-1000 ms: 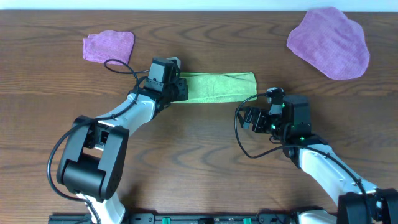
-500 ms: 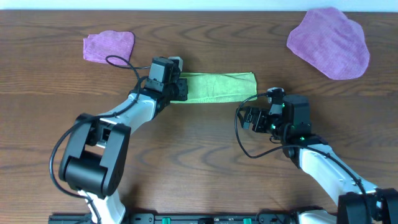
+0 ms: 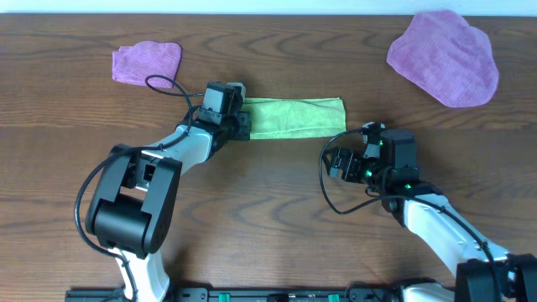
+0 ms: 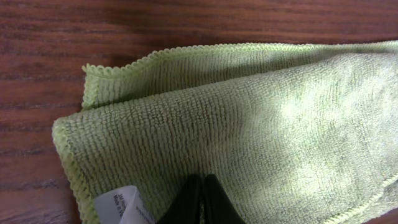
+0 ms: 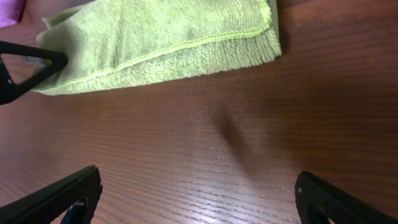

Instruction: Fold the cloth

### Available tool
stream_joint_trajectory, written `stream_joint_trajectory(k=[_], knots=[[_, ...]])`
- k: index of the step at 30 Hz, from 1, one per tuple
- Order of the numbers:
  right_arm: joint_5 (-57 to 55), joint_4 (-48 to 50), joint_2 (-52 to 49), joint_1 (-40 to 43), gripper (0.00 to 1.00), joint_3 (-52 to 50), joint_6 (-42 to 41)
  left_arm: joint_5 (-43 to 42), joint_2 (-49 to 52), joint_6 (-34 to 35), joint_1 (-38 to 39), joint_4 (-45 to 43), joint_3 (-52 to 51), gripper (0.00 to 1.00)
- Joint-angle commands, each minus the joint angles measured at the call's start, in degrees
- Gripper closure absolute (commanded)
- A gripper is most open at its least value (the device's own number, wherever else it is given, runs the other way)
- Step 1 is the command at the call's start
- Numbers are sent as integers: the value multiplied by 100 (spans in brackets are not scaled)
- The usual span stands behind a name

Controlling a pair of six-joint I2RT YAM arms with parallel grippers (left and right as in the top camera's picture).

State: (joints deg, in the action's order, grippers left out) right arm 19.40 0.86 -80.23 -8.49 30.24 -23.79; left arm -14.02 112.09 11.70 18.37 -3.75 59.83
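Lime-green microfibre cloth (image 3: 295,117), folded into a strip, lies near the middle of the wooden surface (image 3: 252,218), long axis left to right. Left gripper (image 3: 242,122), fingers pressed together, sits at its left end beside the white tag (image 4: 121,205); whether a layer is pinched is hidden. Right gripper (image 5: 196,190), spread wide, hovers clear of the right end.

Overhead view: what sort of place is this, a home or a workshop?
Probably a robotics lab, not a home: a left arm and a right arm with loose cables stand at a wooden table, which holds practice pieces, a green cloth, a large purple cloth and a small purple cloth.
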Motion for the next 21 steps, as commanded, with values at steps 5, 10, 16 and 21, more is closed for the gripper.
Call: stream_joint_trajectory(k=[5, 10, 16, 21], knots=[[-175, -144, -28, -68, 1, 98, 118, 151, 105, -409, -26, 472, 109, 94], [-291, 129, -33, -70, 1, 98, 116, -129, 105, -402, -17, 501, 109, 94], [-297, 94, -367, -70, 1, 98, 114, -125, 105, -402, 9, 501, 109, 94], [-289, 929, -1012, -70, 1, 98, -22, -125, 105, -402, 9, 501, 109, 94]])
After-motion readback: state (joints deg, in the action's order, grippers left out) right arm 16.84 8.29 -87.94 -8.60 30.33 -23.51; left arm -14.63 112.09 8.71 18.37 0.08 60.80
